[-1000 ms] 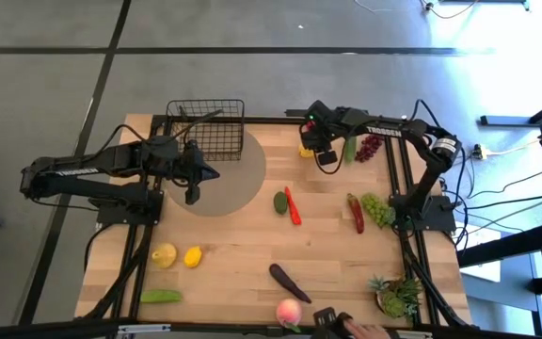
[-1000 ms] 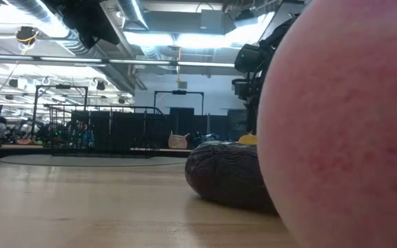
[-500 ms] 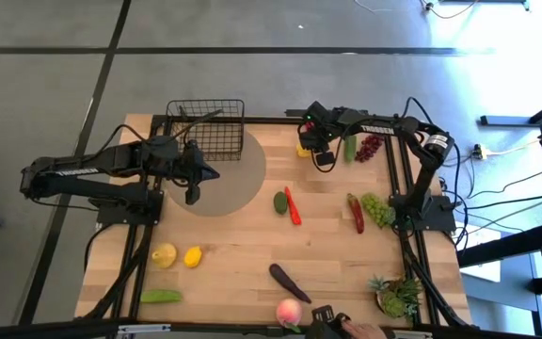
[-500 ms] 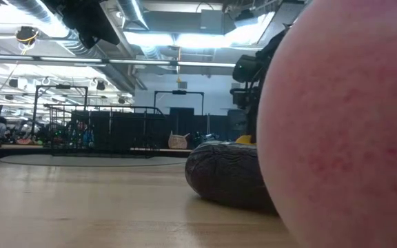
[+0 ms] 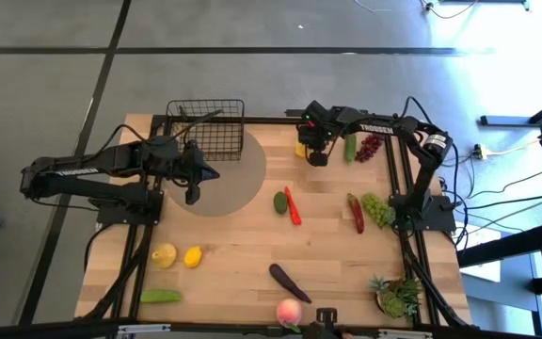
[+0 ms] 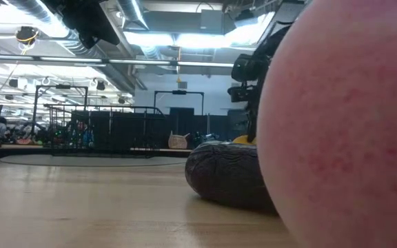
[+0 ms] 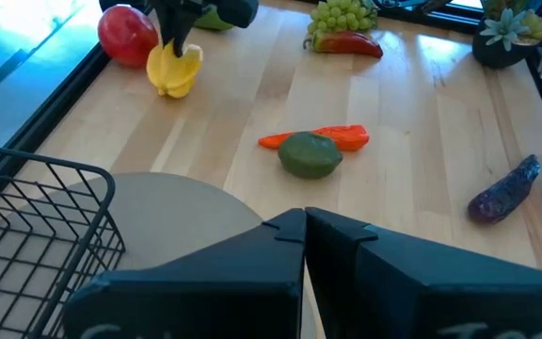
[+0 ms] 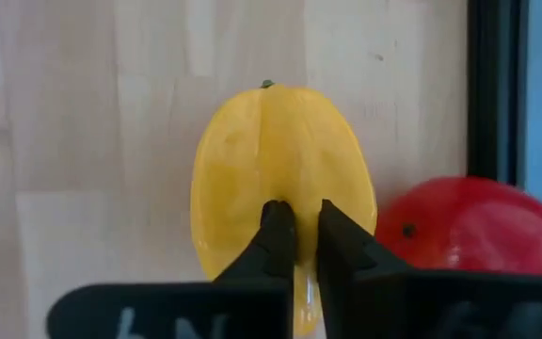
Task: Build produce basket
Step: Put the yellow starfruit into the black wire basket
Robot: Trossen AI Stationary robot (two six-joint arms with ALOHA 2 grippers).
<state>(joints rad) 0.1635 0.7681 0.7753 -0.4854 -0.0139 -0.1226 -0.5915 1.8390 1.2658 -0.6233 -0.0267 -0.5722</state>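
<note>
Item: yellow fruit point(image 8: 283, 188), ribbed, glossy, a small stem nub at its far tip. It lies on the counter point(image 5: 243, 235) directly under your right gripper point(image 8: 297, 226), with the red apple point(image 8: 450, 226) touching or just beside it, next to the counter's dark edge rail.

Handling, as a judgement: a light, hollow-looking toy, hard and slick, with rounded flanks that could squirt out of a pinch. Its raised centre ridge is the narrowest purchase; a hold across the full body would be surer.

Right gripper: fingers point(image 8: 278, 235) drawn almost together, nipping that centre ridge at the fruit's near end. Only a thin fold of yellow sits between them, so treat the hold as shallow. In the left wrist view the same gripper point(image 7: 172, 47) stands over the yellow fruit point(image 7: 174, 71).

Left gripper point(image 7: 304, 231): closed, holding nothing, hovering with the basket point(image 5: 207, 130) just beside it and the green fruit point(image 7: 309, 155) and a red chili point(image 7: 342, 138) ahead.

Basket: empty, at the counter's back edge, well away from your right gripper, on the left arm's side.

Remaining produce: spread over the counter, none yet loaded.
</note>
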